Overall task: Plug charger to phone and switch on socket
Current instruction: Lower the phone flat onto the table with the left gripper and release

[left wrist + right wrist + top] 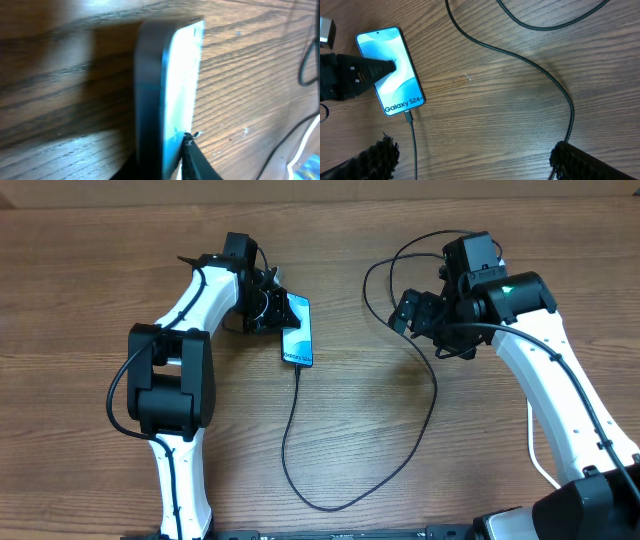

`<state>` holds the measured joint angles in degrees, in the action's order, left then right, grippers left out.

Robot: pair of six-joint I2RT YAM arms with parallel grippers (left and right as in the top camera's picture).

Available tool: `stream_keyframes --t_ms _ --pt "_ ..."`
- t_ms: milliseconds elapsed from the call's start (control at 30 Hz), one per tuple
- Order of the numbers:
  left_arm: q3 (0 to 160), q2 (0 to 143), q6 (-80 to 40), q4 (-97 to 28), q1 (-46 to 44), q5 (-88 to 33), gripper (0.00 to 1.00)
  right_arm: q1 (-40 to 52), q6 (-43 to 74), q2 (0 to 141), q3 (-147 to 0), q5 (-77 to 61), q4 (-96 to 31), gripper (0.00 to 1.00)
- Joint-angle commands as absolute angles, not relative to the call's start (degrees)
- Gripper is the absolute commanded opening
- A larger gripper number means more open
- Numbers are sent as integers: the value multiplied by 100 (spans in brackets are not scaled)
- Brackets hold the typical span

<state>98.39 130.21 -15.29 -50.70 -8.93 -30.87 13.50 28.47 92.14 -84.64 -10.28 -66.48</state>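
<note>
The phone lies left of centre, its cyan screen reading "Galaxy S24" in the right wrist view. The charger's black cable has its connector tip in the phone's near end. It loops across the table toward my right arm. My left gripper is shut on the phone, which shows edge-on between the fingers. One finger rests on the screen. My right gripper is open and empty above the table, with the cable passing by one finger. The socket is out of view.
The cable makes a large loop at the front and another behind my right gripper. A thin white cord hangs beside the right arm.
</note>
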Motion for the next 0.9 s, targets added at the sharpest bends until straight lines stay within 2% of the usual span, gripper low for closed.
stream_keyframes --t_ms 0,533,600,733,767,833,867 --pt "9913 13008 -1455 -5144 -904 -2783 21 1343 2805 9251 -8552 -1052 -6635 99" --pt "9915 13008 -1455 -5548 -902 -1223 32 1343 2801 9251 -8552 -1050 -6770 100" --pt "9913 13008 -1455 -5575 -902 -1096 36 1343 2801 9251 -8552 -1050 -6788 100" --pt "9913 13008 -1452 -5603 -902 -1028 36 1343 2801 9251 -8552 -1050 -6790 100" --pt "9915 13008 -1455 -5605 -902 -1026 39 1343 2801 9251 -8552 -1050 -6792 100" --pt "9915 13008 -1455 -5621 -902 -926 50 1343 2803 9251 -8552 -1039 -6827 100" --pt "9915 13008 -1457 -5634 -902 -869 51 1343 2803 9251 -8552 -1024 -6836 100"
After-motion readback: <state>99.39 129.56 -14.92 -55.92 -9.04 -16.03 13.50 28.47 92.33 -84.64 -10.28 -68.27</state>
